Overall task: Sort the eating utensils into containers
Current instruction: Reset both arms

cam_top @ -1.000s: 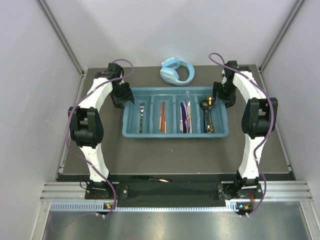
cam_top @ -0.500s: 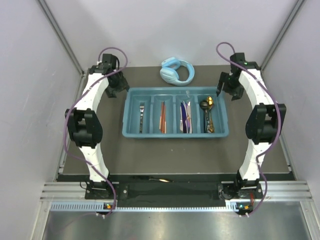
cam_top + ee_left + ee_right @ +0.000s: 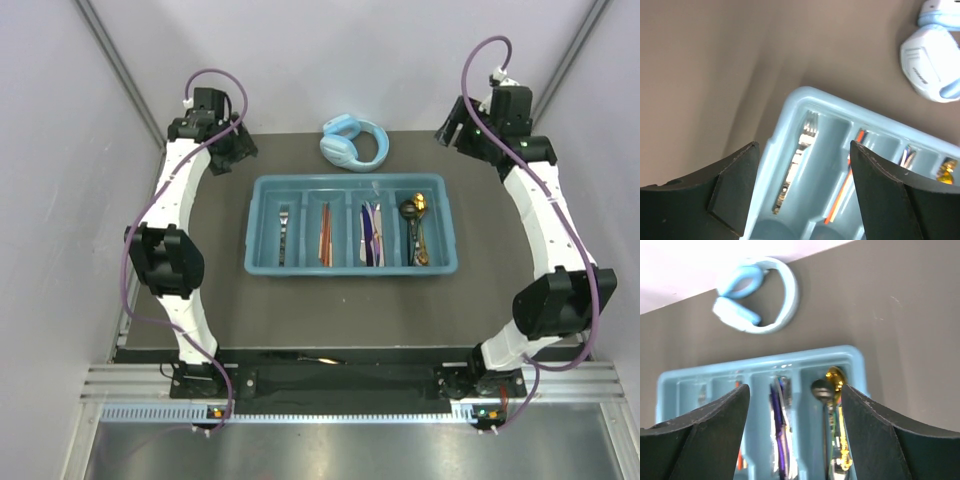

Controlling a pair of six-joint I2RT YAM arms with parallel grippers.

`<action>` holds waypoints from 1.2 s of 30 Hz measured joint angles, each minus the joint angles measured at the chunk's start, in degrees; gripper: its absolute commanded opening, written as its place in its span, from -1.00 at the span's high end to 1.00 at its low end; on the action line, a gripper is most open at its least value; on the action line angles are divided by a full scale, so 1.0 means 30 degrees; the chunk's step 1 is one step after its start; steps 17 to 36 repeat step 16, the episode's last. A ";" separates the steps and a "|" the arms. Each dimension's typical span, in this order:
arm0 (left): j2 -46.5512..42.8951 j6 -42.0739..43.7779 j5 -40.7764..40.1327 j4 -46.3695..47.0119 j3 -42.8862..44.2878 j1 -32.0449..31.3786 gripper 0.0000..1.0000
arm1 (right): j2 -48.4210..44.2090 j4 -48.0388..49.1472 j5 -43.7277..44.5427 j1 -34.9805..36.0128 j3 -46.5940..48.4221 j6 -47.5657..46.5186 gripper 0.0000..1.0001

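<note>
Left gripper (image 3: 804, 147) spread, empty | right gripper (image 3: 795, 387) likewise | teal tray (image 3: 350, 268) below, between both: fork (image 3: 283, 235) left-claw side, chopsticks (image 3: 325, 235), knives (image 3: 372, 232), spoons (image 3: 418, 232) right-claw side | headphones (image 3: 352, 143) beyond tray's far rim | dark mat (image 3: 350, 310) underneath, pale walls (image 3: 330, 60) enclosing

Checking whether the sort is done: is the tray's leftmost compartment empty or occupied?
Occupied: one silver fork lies lengthwise in the leftmost compartment of the tray.

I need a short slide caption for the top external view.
Utensils sorted in the teal tray, headphones behind; left gripper and right gripper open.
</note>
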 measured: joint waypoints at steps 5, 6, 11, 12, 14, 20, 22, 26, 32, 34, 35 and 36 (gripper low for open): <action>0.0000 -0.0124 0.1093 0.0160 0.0051 0.0000 -0.54 | 0.0255 0.0393 -0.0277 -0.0889 -0.1195 0.0175 -0.47; 0.0000 -0.0160 0.1319 0.0255 -0.0036 0.0000 -0.54 | 0.0255 0.0466 -0.0321 -0.0962 -0.1443 0.0219 -0.47; 0.0000 -0.0357 0.2069 0.0612 -0.0517 -0.0007 -0.49 | 0.0255 0.0685 -0.0801 -0.0991 -0.2106 0.0386 -0.47; 0.0000 -0.0372 0.2178 0.0670 -0.0554 -0.0007 -0.47 | 0.0255 0.0743 -0.0896 -0.0976 -0.2098 0.0386 -0.47; 0.0000 -0.0379 0.2302 0.0780 -0.0605 -0.0007 -0.49 | 0.0255 0.0845 -0.1020 -0.0976 -0.2098 0.0393 -0.47; 0.0000 -0.0379 0.2441 0.0889 -0.0663 -0.0007 -0.53 | 0.0255 0.0860 -0.1115 -0.0976 -0.2098 0.0408 -0.47; 0.0000 -0.0379 0.2441 0.0889 -0.0663 -0.0007 -0.53 | 0.0255 0.0860 -0.1115 -0.0976 -0.2098 0.0408 -0.47; 0.0000 -0.0379 0.2441 0.0889 -0.0663 -0.0007 -0.53 | 0.0255 0.0860 -0.1115 -0.0976 -0.2098 0.0408 -0.47; 0.0000 -0.0379 0.2441 0.0889 -0.0663 -0.0007 -0.53 | 0.0255 0.0860 -0.1115 -0.0976 -0.2098 0.0408 -0.47; 0.0000 -0.0379 0.2441 0.0889 -0.0663 -0.0007 -0.53 | 0.0255 0.0860 -0.1115 -0.0976 -0.2098 0.0408 -0.47; 0.0000 -0.0379 0.2441 0.0889 -0.0663 -0.0007 -0.53 | 0.0255 0.0860 -0.1115 -0.0976 -0.2098 0.0408 -0.47; 0.0000 -0.0379 0.2441 0.0889 -0.0663 -0.0007 -0.53 | 0.0255 0.0860 -0.1115 -0.0976 -0.2098 0.0408 -0.47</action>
